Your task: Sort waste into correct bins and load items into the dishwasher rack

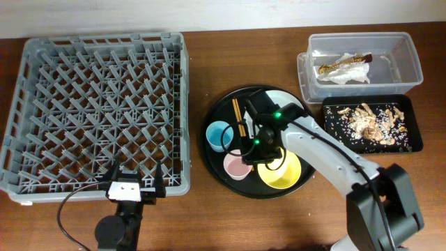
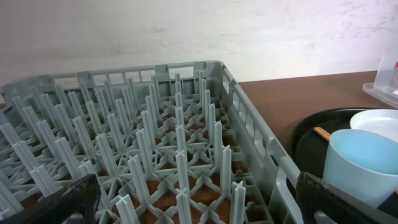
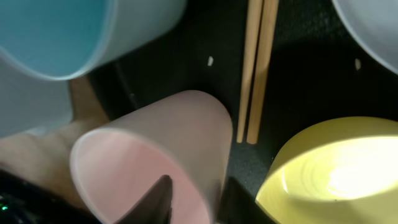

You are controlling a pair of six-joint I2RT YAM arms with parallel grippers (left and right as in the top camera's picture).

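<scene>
The pink cup (image 1: 235, 166) stands on the large round black tray (image 1: 261, 94) with the light-blue cup (image 1: 219, 134), yellow bowl (image 1: 282, 173), white plate (image 1: 289, 101) and chopsticks (image 1: 238, 115). My right gripper (image 1: 252, 150) is closing on the pink cup (image 3: 155, 137), one finger inside the rim and one outside (image 3: 202, 196). The blue cup (image 3: 56, 31), chopsticks (image 3: 258, 62) and bowl (image 3: 336, 168) lie around it. My left gripper (image 1: 136, 178) is open and empty at the near edge of the grey dishwasher rack (image 1: 97, 42), its fingers (image 2: 199, 205) spread over the pegs (image 2: 186, 124).
The clear tub (image 1: 411, 56) at the back right holds the white napkin with its brown-gold wrapper (image 1: 345, 70). The shallow black tray (image 1: 414, 125) in front of it holds tan food scraps (image 1: 373, 122). The left wrist view shows the blue cup (image 2: 360, 165) and plate (image 2: 379, 121) right of the rack.
</scene>
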